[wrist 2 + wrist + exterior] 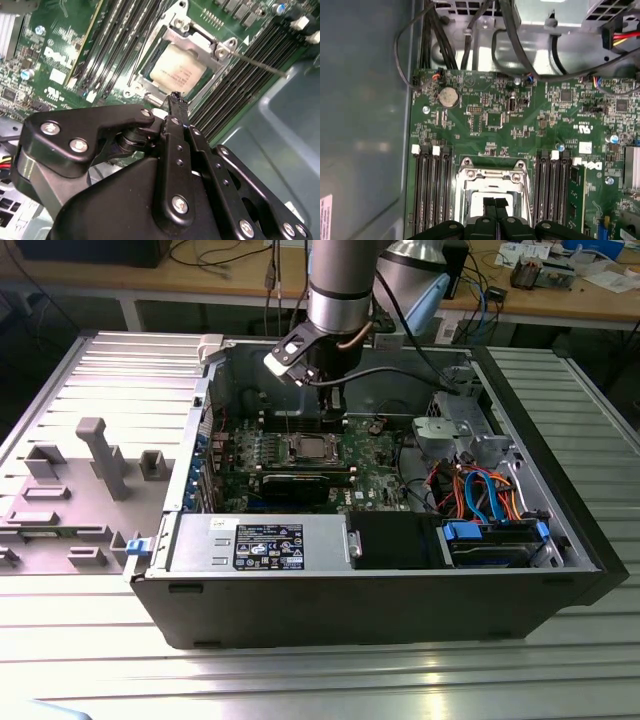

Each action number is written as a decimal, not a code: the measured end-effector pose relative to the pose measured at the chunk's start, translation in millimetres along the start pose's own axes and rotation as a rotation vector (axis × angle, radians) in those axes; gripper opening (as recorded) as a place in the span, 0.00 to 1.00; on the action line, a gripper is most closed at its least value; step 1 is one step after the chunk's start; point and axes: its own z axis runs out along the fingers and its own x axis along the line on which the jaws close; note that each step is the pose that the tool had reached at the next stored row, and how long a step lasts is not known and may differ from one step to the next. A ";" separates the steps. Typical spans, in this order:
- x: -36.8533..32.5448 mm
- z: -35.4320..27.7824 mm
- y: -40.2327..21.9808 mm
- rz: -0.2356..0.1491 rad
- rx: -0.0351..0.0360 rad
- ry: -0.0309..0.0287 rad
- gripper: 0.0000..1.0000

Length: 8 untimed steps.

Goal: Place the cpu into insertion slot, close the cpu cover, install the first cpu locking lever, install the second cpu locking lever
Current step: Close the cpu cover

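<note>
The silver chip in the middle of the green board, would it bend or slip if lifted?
The chip looks like a flat metal-topped square, so probably stiff, not floppy. Its smooth top may be slippery. Lying flat inside the metal frame, it seems unlikely to roll.

The motherboard is green, its memory slots black. The cpu top looks pale, perhaps dull silver, framed by the silvery-grey cpu cover. The end effector is black with silver screws. Cables are orange and blue; the counter is ribbed silver.
</note>
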 end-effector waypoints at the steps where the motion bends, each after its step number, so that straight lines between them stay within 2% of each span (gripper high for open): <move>1: 0.1 1.0 -2.5 0.000 0.0000 0.0000 0.11; 3: 0.5 3.7 -9.7 -0.001 0.0000 0.0000 0.11; 5: 1.1 6.5 -19.8 -0.001 0.0002 0.0001 0.11; 8: 1.2 6.8 -21.1 -0.002 0.0000 0.0001 0.11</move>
